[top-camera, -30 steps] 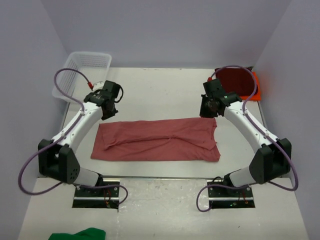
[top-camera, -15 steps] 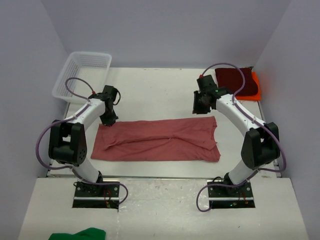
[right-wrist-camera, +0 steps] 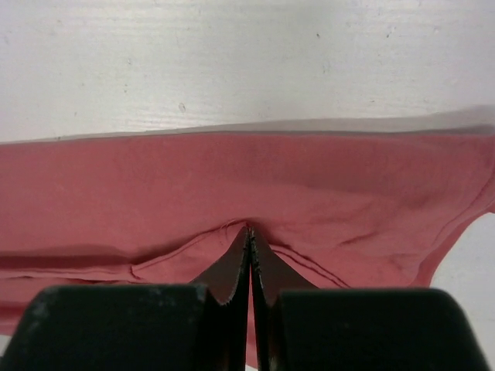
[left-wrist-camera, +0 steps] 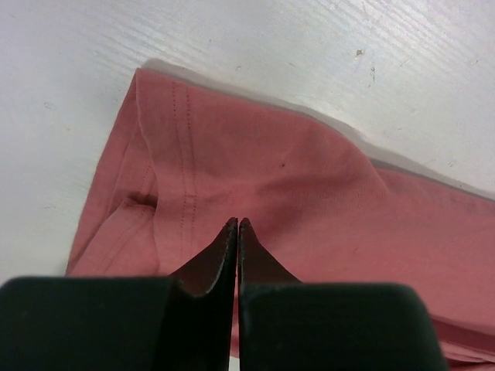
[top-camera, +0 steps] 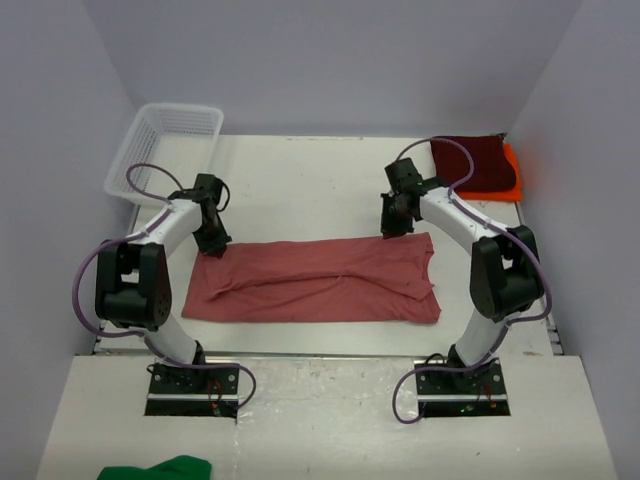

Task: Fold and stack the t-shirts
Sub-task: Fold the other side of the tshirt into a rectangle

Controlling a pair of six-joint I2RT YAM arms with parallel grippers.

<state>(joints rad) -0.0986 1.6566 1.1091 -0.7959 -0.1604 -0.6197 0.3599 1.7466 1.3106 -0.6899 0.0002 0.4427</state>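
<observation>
Mostly flat, rose t-shirt (top-camera: 312,280), long folded strip, faint creases

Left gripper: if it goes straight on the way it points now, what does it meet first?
The rose-red t-shirt: the left gripper, shut, points at its hemmed end and may already touch it.
</observation>
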